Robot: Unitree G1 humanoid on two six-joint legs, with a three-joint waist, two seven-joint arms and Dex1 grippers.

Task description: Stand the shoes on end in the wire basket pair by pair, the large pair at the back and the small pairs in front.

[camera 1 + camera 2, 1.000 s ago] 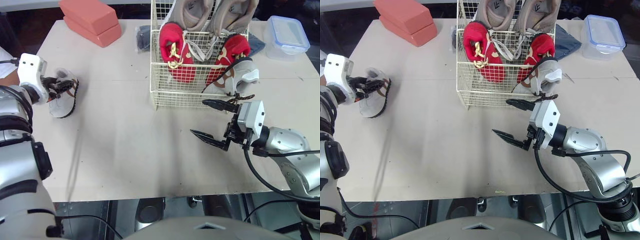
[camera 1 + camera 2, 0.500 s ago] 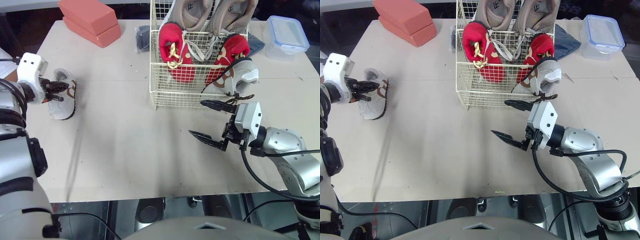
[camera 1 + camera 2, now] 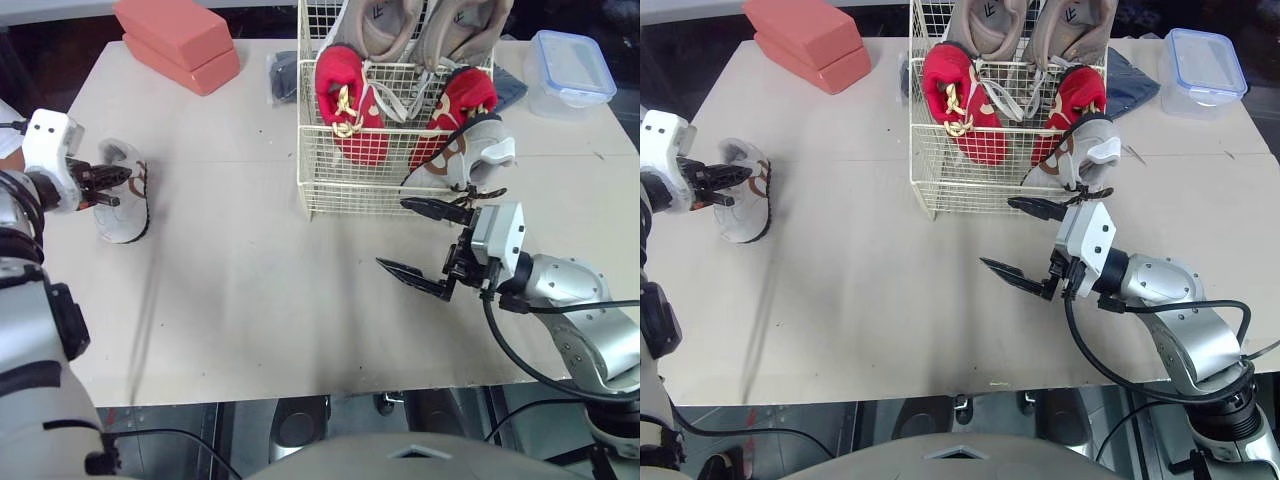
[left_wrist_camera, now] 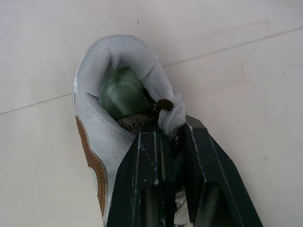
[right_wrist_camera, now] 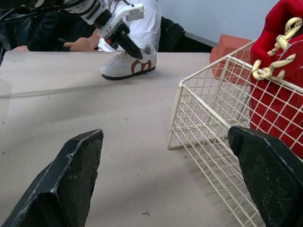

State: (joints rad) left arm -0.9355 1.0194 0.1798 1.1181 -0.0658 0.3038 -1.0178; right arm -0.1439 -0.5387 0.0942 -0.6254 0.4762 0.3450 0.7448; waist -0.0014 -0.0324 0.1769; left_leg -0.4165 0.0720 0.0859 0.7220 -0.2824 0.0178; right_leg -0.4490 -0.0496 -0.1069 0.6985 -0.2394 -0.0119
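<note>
The left claw (image 3: 122, 186) is clamped on the rim of the opening of a small white sneaker with brown trim (image 3: 125, 210). The sneaker sits sole-down near the left edge of the surface (image 3: 250, 280), well apart from the wire basket (image 3: 350, 190). In the left wrist view the two black fingers (image 4: 142, 161) pinch the padded collar beside a green insole.

The right claw (image 3: 393, 234) is spread wide and holds nothing. It hangs over the surface just in front of the basket's front right corner.

In the basket, a large beige pair (image 3: 385, 25) stands on end at the back, with a red pair (image 3: 345, 105) in front of it. A second white sneaker (image 3: 480, 155) stands at the front right corner, partly poking past the wire.

Two salmon blocks (image 3: 180, 40) lie at the back left, and a clear blue-lidded container (image 3: 572, 72) at the back right.
</note>
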